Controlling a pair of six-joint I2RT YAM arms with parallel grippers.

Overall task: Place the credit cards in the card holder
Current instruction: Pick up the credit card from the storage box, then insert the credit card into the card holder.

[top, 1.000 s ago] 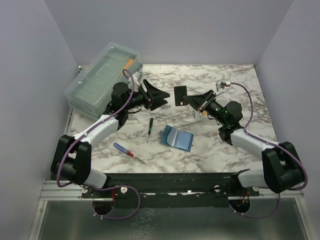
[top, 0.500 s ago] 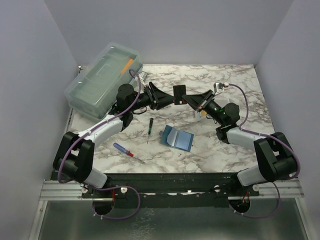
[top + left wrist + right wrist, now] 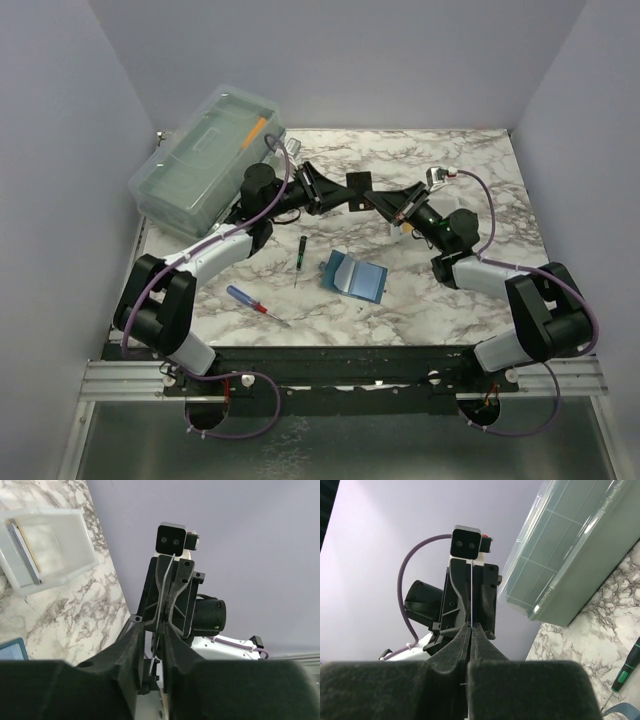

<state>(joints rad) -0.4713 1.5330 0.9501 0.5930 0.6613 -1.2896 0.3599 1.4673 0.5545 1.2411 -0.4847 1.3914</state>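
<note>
Left claw (image 3: pixel 335 194) closes in around credit card (image 3: pixel 358 185), small gap left | right claw (image 3: pixel 380 203) pinches it | handover likely, 12 o'clock of card holder (image 3: pixel 356 273)

No legible txt, brands or nos. in any view. Dark credit card (image 3: pixel 358 188) shows no readable print; clear box (image 3: pixel 205 160) likewise.

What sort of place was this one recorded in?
Likely a lab robot cell: a marble-patterned table boxed in by plain lilac walls, with the left arm and right arm mounted on a metal rail at its near edge.
</note>
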